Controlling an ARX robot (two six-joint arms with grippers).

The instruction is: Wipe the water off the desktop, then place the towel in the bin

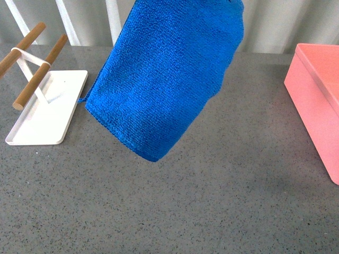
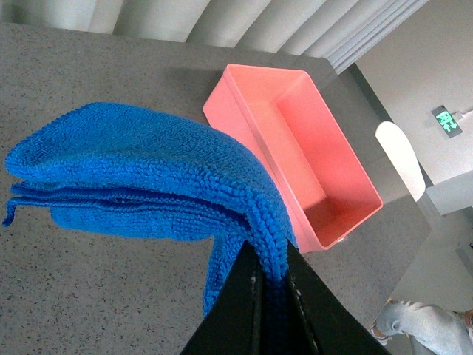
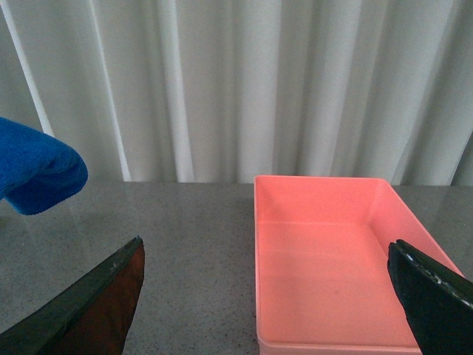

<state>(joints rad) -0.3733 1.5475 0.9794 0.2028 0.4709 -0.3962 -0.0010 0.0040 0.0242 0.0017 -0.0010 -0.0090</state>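
My left end effector (image 2: pixel 270 277), raised over the table (image 2: pixel 89 296), is clamped on one edge of the towel (image 1: pixel 164 79). The towel hangs folded below it, long axis slanted, low corner toward the table. My right end effector (image 3: pixel 264 251) is spread apart, with the bin (image 3: pixel 318 200) just in front of it.

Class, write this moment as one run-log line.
left claw shut on towel, aloft | right claw open, facing bin | bin empty
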